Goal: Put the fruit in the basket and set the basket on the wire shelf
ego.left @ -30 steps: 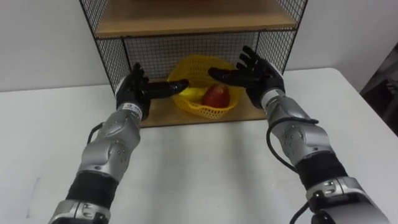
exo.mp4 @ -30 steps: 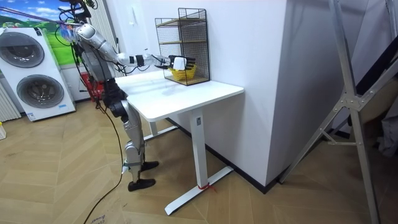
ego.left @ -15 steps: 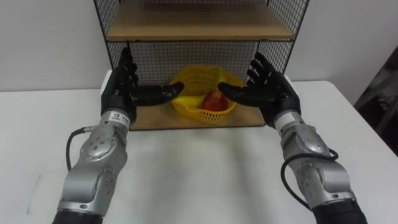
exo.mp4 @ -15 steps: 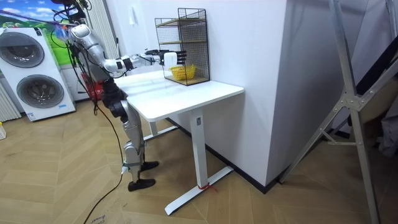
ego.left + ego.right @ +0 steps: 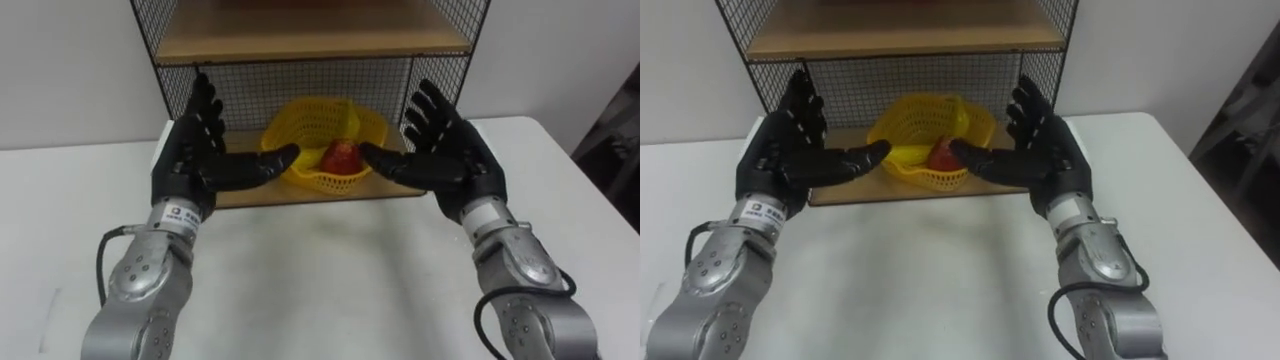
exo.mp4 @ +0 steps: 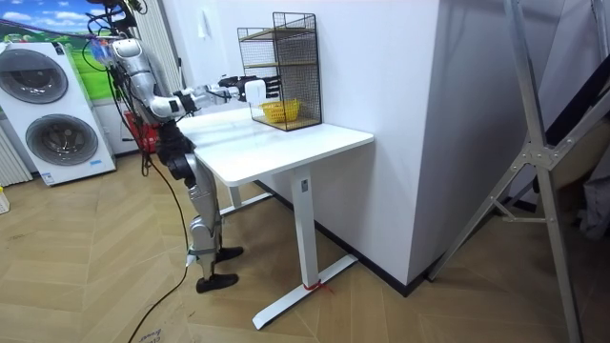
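A yellow mesh basket [image 5: 322, 137] [image 5: 923, 135] [image 6: 280, 111] sits on the bottom wooden board of the black wire shelf [image 5: 175, 70] [image 5: 760, 60] [image 6: 281, 67]. In it lie a red fruit [image 5: 341, 156] [image 5: 943, 152] and a yellow fruit, partly hidden behind my thumbs. My left hand [image 5: 195, 156] [image 5: 786, 156] and right hand [image 5: 450, 160] [image 5: 1045, 156] are both open, palms facing each other, held above the table in front of the shelf. Neither touches the basket.
The shelf stands at the back of a white table [image 5: 330, 270] [image 6: 286, 143], against a white wall. I stand at the table's edge. Washing machines [image 6: 43, 105] stand at the room view's left, and a metal frame [image 6: 543, 181] at its right.
Both hands have drawn back from the basket toward me, out of the shelf, and stay open. The basket rests on the shelf's bottom board.
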